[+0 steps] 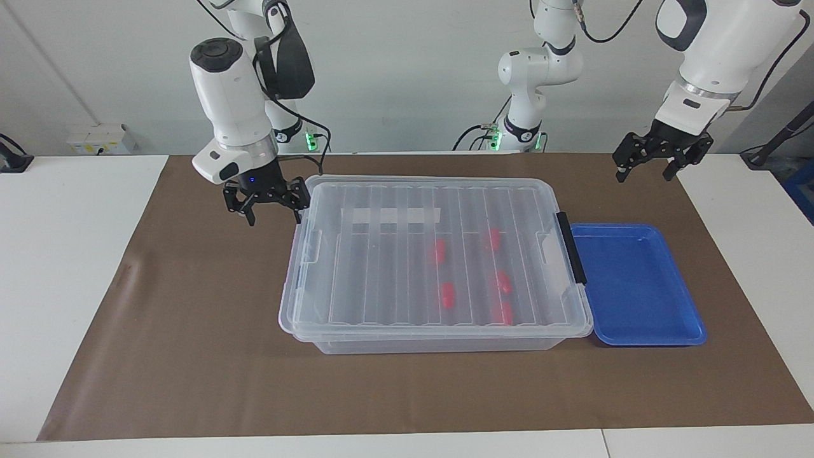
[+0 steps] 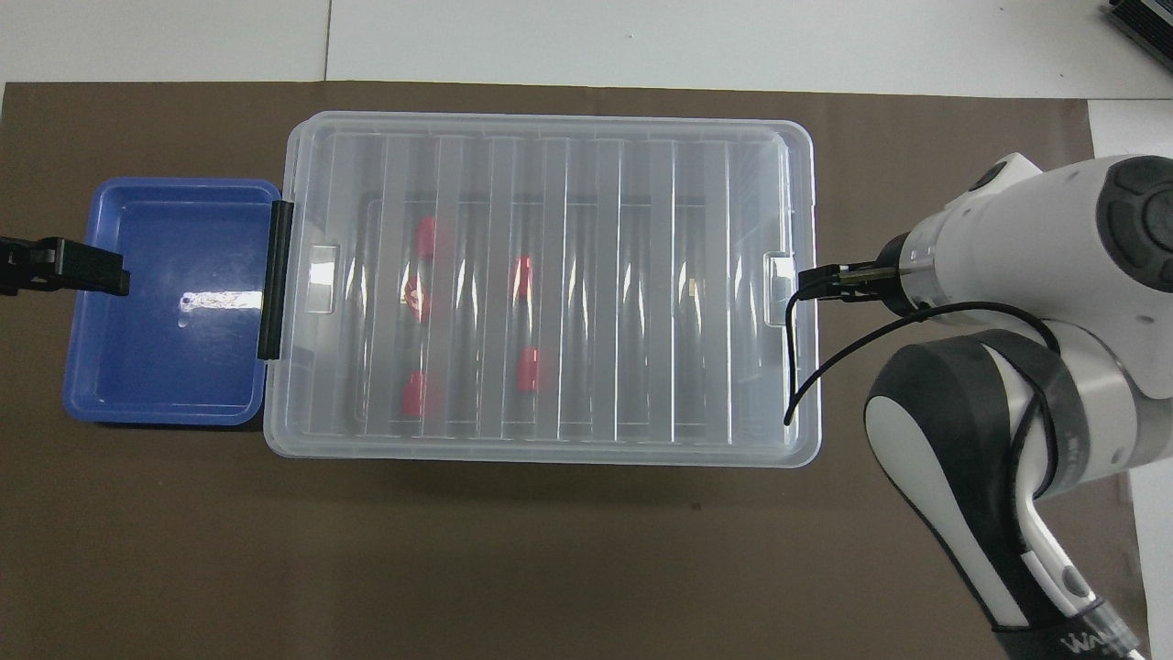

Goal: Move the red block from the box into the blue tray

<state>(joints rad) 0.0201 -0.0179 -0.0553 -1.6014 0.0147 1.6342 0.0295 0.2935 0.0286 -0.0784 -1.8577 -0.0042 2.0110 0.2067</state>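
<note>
In the facing view you see no brand or label you could read; the only mark is a plain white strip (image 1: 389, 216) showing through the ribbed clear lid (image 1: 432, 254) of the box (image 1: 432, 343). The box is a clear plastic bin with rounded corners, its long axis running between the two arms' ends of the table, and a black clip handle (image 1: 571, 247) closes the end toward the left arm. Five small red blocks lie inside under the shut lid, in the half toward the left arm; take the red block (image 1: 448, 295) near the middle: its long axis runs roughly toward and away from the robots. The blue tray (image 1: 636, 286), glossy, shallow, with a raised rim, sits just beside the box at the clip end. Both rest on a matte brown mat (image 1: 191, 331). Your right gripper (image 1: 275, 211) hangs at the box's end toward the right arm, its fingers spread and holding nothing. Your left gripper (image 1: 643, 170) waits over the tray's outer edge, fingers spread too, empty.

From overhead, "WAN..." is the only writing you can make out, cut off on the right arm (image 2: 1008, 440). The lid's (image 2: 550, 284) ribs run across its short side. The red block (image 2: 526, 368) lies lengthwise away from the robots. The left gripper's (image 2: 64, 266) dark tip overlaps the tray's (image 2: 165, 385) outer rim.
</note>
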